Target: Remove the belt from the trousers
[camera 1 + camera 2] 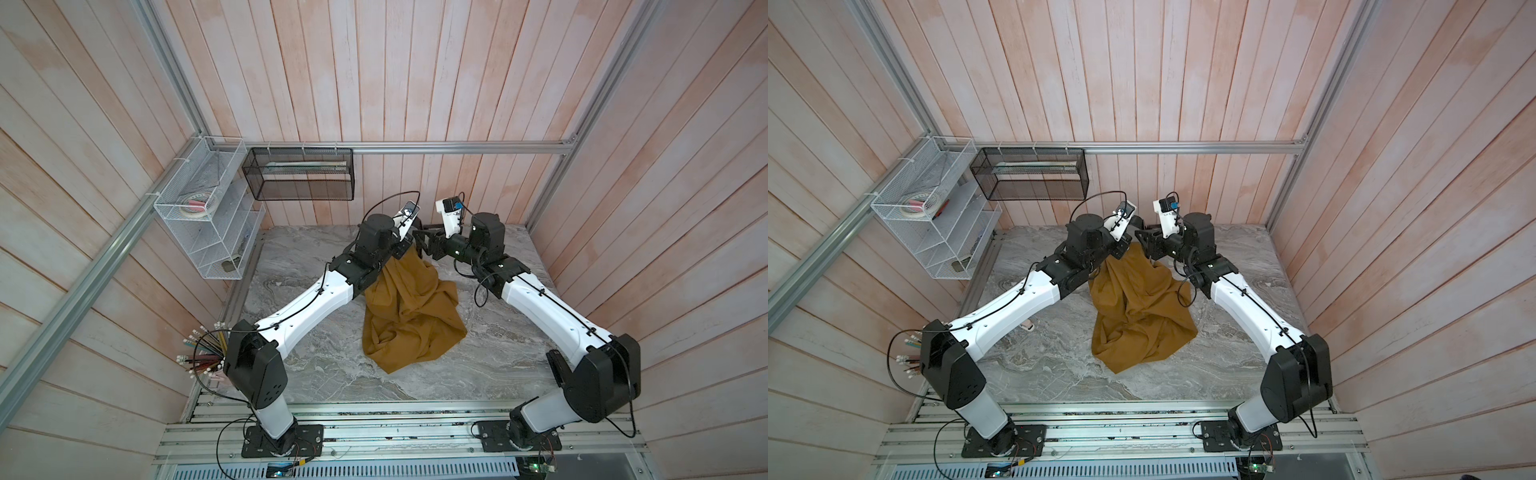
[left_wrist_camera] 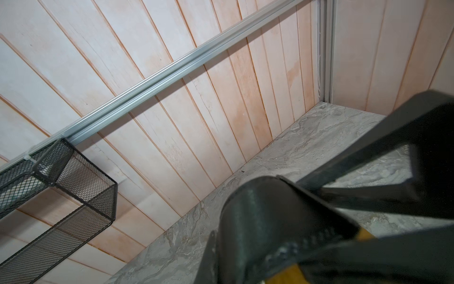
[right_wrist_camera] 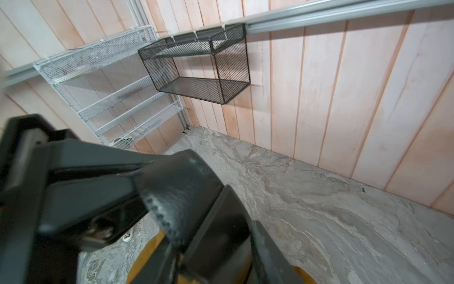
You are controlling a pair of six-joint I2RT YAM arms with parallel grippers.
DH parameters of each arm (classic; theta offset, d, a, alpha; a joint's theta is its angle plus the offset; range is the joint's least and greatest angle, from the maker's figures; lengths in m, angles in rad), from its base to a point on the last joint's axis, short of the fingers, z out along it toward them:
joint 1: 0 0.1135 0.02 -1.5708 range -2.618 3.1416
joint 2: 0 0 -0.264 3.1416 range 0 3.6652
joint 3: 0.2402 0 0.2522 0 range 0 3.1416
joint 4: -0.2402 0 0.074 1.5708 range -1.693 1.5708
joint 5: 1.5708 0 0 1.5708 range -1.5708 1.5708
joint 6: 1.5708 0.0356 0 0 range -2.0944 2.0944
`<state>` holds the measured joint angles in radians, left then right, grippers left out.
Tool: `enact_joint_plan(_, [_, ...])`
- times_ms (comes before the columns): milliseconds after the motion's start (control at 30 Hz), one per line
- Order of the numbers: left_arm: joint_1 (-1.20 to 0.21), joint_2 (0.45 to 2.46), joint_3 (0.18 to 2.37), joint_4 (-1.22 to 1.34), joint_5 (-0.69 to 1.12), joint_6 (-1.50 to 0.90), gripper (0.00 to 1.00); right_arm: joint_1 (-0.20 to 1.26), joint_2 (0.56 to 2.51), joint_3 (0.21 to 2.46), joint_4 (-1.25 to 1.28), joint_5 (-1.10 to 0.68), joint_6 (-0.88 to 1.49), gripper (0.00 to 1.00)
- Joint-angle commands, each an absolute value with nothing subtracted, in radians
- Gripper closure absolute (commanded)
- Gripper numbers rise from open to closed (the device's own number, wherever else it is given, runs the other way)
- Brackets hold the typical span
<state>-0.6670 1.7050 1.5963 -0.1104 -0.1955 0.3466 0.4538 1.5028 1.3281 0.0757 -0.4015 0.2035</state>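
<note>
While left gripper clamps the narrow black leather-like belt above mustard-brown fabric trousers, right gripper cannot be read as open or closed; seemingly mid-extraction, next calls for a steady outward pull.

Trousers: soft matt mustard cloth, creased. Belt: blk, grained, leather-like, slight sheen. Tabletop: smooth grey marble-look. Walls: matt pale wood planks. Basket: blk metal mesh.
</note>
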Motion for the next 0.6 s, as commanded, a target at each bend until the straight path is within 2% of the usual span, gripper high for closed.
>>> enact_joint_plan(0, [-0.661,1.664,1.666,-0.136,-0.152,0.292,1.0,0.45,1.421,1.316,0.166,-0.476,0.249,0.42])
enact_joint_plan(100, [-0.661,1.667,1.67,-0.163,-0.141,0.265,1.0,0.442,1.364,1.25,0.218,-0.473,0.285,0.41])
enact_joint_plan(267, [-0.66,1.677,1.684,-0.2,-0.135,0.227,1.0,0.442,1.302,1.183,0.211,-0.338,0.257,0.41])
enact_joint_plan(567, [-0.66,1.691,1.735,-0.274,-0.101,0.166,1.0,0.481,1.364,1.237,0.085,-0.21,0.099,0.42])
